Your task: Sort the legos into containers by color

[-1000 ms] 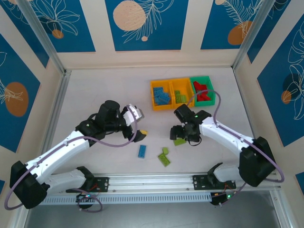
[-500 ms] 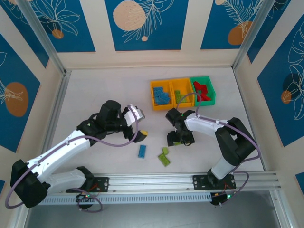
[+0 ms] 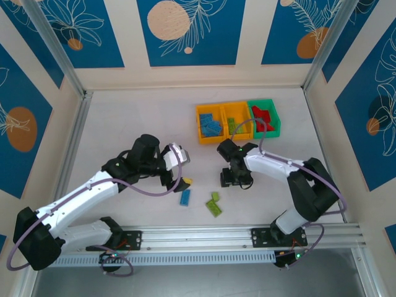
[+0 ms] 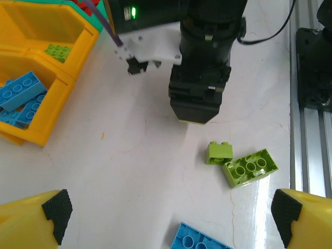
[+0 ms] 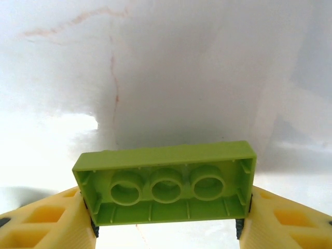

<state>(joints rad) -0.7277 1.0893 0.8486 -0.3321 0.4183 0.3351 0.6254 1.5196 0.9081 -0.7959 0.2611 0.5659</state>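
Right wrist: right gripper point(image 5: 166, 220) clamps lime brick point(image 5: 166, 181), underside showing; fingers point(image 5: 41, 223) cropped

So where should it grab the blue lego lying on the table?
From straight above, pinching the two long sides of the blue lego. It lies flat and alone, so both long sides are free, and it is narrower that way.

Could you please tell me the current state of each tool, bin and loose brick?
left tool: open, empty.
right tool: shut on a lime brick, hollow underside facing the wrist camera.
blue brick: loose, unsorted.
loose lime bricks: two, unsorted, larger one upside down.
left bin: holds blue bricks.
middle bin: holds lime bricks.
green bin: holds red bricks.
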